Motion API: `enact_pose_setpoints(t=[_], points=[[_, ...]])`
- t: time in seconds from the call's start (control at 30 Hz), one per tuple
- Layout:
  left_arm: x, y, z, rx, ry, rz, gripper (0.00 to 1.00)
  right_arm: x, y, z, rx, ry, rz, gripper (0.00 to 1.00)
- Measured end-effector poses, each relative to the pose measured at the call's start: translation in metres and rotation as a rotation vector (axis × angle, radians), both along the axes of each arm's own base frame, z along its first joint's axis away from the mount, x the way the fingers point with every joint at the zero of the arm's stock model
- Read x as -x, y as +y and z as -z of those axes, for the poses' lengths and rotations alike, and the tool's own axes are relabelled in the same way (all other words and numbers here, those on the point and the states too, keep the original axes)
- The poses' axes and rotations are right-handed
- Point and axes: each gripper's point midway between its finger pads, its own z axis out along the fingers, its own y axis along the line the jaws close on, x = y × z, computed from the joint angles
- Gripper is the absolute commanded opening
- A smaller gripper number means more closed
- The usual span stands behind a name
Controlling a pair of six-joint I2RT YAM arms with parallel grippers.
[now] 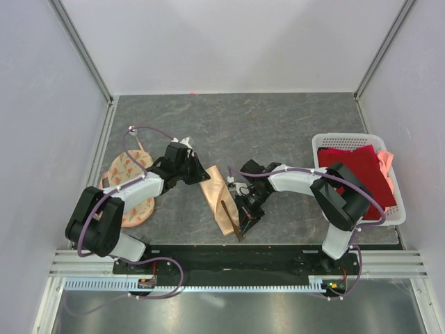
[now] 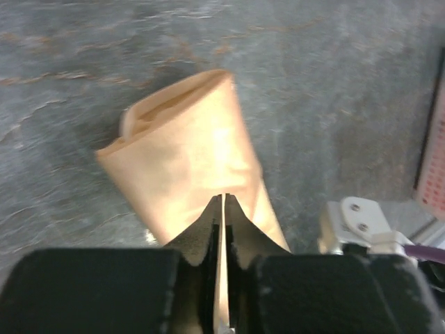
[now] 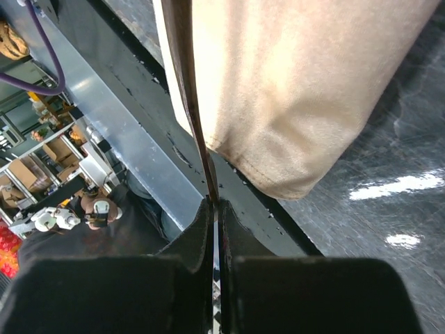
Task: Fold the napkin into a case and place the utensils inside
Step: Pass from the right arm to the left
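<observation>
Jaws shut: left wrist shows them empty above the case (image 2: 188, 153), right wrist on the brown stick (image 3: 188, 69).

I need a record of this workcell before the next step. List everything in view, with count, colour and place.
case: 1, peach-orange folded napkin, table centre, between the arms
stick utensil: 1, dark brown, along the case's near right edge
basket: 1, white lattice, right side of the table
red cloth: 1, dark red, in the basket
pink cloth: 1, salmon pink, at the basket's right rim
round cloth: 1, cream with orange print, left side, partly under the left arm
table: 1, dark grey, stone pattern
left arm: 1, black and white, jaws shut and empty above the case's far end
right arm: 1, black and white, jaws shut on the stick utensil
</observation>
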Motion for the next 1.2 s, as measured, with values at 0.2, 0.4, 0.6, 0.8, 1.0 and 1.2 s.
enact_pose_setpoints(t=[0.2, 0.4, 0.6, 0.8, 1.0, 1.2], points=[[0.017, -0.031, -0.037, 0.157, -0.039, 0.148, 0.54, -0.005, 0.001, -0.014, -0.046, -0.032, -0.002, 0.0], [0.048, -0.053, -0.085, 0.334, -0.071, 0.332, 0.56, -0.022, 0.006, -0.052, -0.173, -0.169, 0.023, 0.0], [0.061, -0.058, -0.086, 0.411, 0.023, 0.324, 0.54, -0.027, 0.01, -0.073, -0.258, -0.273, 0.042, 0.0], [0.066, -0.062, -0.086, 0.434, 0.073, 0.31, 0.41, -0.03, 0.011, -0.07, -0.254, -0.288, 0.06, 0.0], [0.071, -0.068, -0.085, 0.433, 0.096, 0.298, 0.04, -0.035, 0.011, -0.068, -0.237, -0.318, 0.076, 0.08], [0.06, -0.061, -0.085, 0.393, 0.067, 0.206, 0.02, -0.047, 0.011, -0.063, -0.169, -0.395, 0.134, 0.27]])
